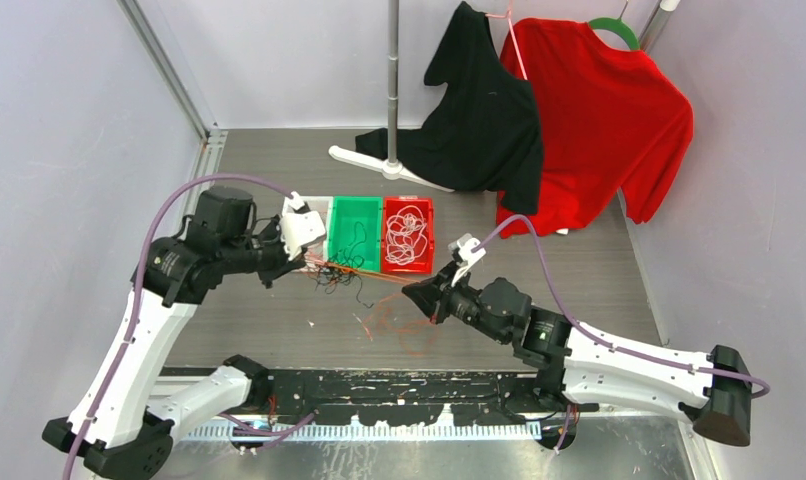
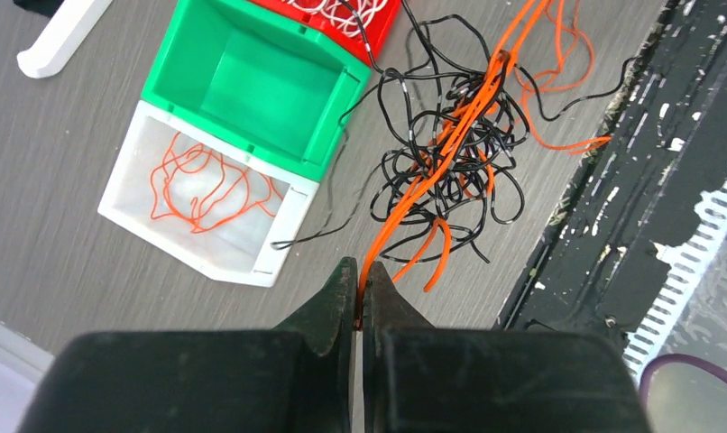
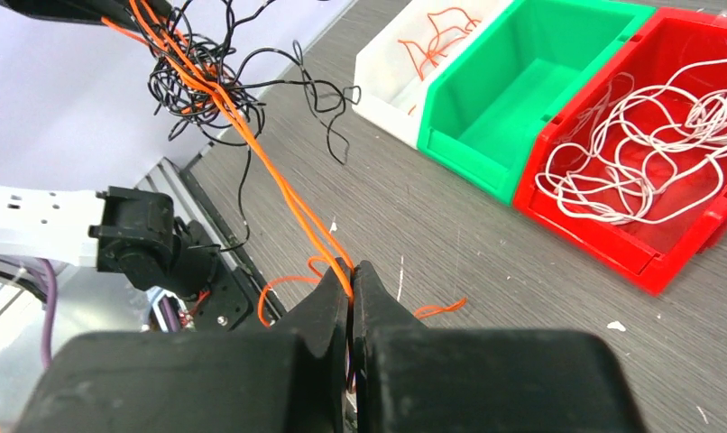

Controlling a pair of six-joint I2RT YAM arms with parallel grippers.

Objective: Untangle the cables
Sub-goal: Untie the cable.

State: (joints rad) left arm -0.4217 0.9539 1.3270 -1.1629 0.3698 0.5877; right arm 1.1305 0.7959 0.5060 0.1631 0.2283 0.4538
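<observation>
While left jaws and right jaws are each clamped on the orange cable (image 3: 283,185), it runs taut between them, with the black tangle (image 2: 450,153) nearer the left arm.

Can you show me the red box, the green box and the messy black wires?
red bin (image 3: 585,239): right wrist view, on its near outer wall.
green bin (image 2: 256,90): left wrist view, on its bare floor.
black cable tangle (image 2: 473,149): left wrist view, in the thick of the knot.
</observation>
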